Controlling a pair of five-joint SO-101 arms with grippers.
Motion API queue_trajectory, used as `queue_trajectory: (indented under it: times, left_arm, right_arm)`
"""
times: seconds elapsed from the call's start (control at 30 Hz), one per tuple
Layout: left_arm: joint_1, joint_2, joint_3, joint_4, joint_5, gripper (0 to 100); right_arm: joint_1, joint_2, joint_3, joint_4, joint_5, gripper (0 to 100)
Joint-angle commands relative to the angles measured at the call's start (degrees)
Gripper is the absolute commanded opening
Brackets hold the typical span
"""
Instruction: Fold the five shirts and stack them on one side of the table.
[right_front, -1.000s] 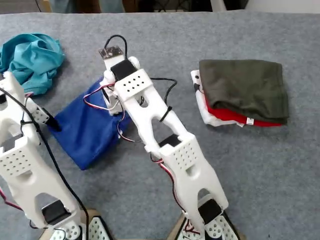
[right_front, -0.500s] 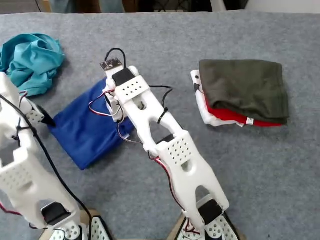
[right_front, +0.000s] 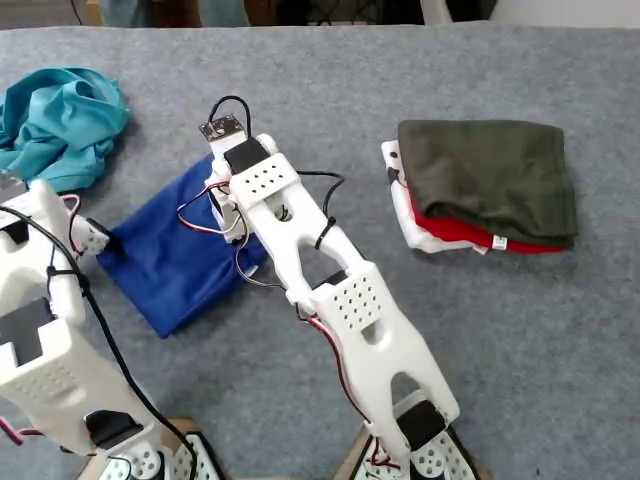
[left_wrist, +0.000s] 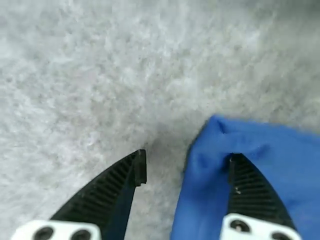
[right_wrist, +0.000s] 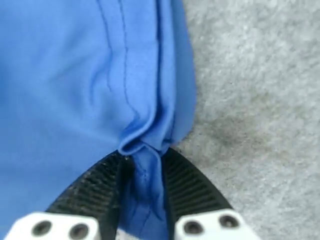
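A folded blue shirt (right_front: 170, 265) lies left of the table's middle. My right gripper (right_wrist: 145, 159) is shut on a bunched fold at the blue shirt's (right_wrist: 75, 75) right far edge, under the right arm (right_front: 262, 180). My left gripper (left_wrist: 187, 167) is open at the blue shirt's (left_wrist: 260, 150) left corner: one finger (left_wrist: 125, 175) rests over bare table, the other finger (left_wrist: 250, 190) lies on the cloth. From above, the left gripper (right_front: 102, 240) touches that corner. A crumpled teal shirt (right_front: 62, 115) lies at the far left. An olive shirt (right_front: 490, 170) tops a stack at the right.
The stack holds a red shirt (right_front: 450, 228) and a white shirt (right_front: 415, 232) under the olive one. The grey felt table (right_front: 350, 80) has open room at the back and at the near right. Both arm bases stand at the near edge.
The right gripper has moved down with the shirt's edge in it. The left arm has moved a little at the shirt's left corner.
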Motion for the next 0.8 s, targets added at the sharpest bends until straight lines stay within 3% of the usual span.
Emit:
queue_trajectory:
  times: [0.0, 0.3, 0.53, 0.77]
  left_arm:
    - [0.5, -2.3, 0.1, -3.3, 1.8, 28]
    - [0.9, -1.0, 4.7, -10.5, 4.3, 28]
    - [3.6, 4.7, -1.9, -5.0, 4.0, 27]
    - [6.8, 13.6, -12.7, 1.3, -0.7, 13]
  right_arm:
    - [0.8, 2.2, -1.0, -3.0, 0.4, 1.4]
    - [0.7, 2.2, -1.0, -3.0, 0.4, 1.4]
    - [0.7, 2.2, -1.0, -3.0, 0.4, 1.4]
    - [0.8, 2.2, -1.0, -3.0, 0.4, 1.4]
